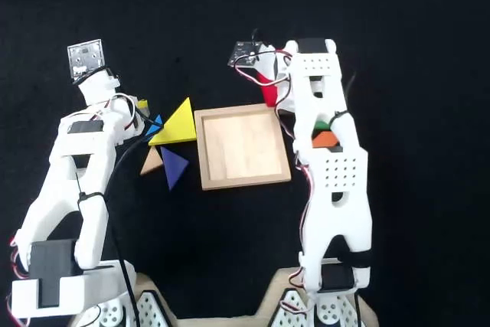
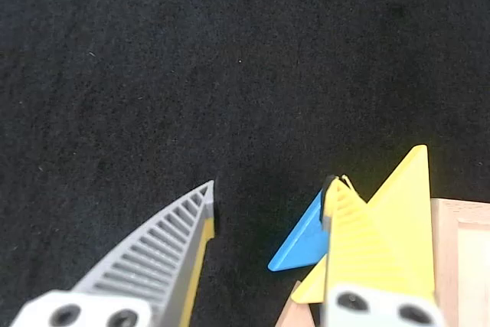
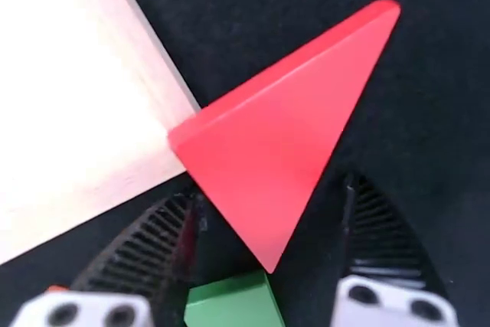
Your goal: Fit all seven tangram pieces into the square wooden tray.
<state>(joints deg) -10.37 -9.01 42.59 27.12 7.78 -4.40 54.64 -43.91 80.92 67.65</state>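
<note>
The square wooden tray (image 1: 243,147) lies mid-table, the red triangle (image 3: 283,135) at its one o'clock corner and the large yellow triangle (image 1: 178,124) just beside its ten o'clock edge. The right gripper (image 3: 272,197) is spread wide, one finger either side of the red triangle's tip, not pinching it. The left gripper (image 2: 270,185) gapes over black cloth (image 2: 230,51) at the yellow triangle's nine o'clock, holding nothing.
</note>
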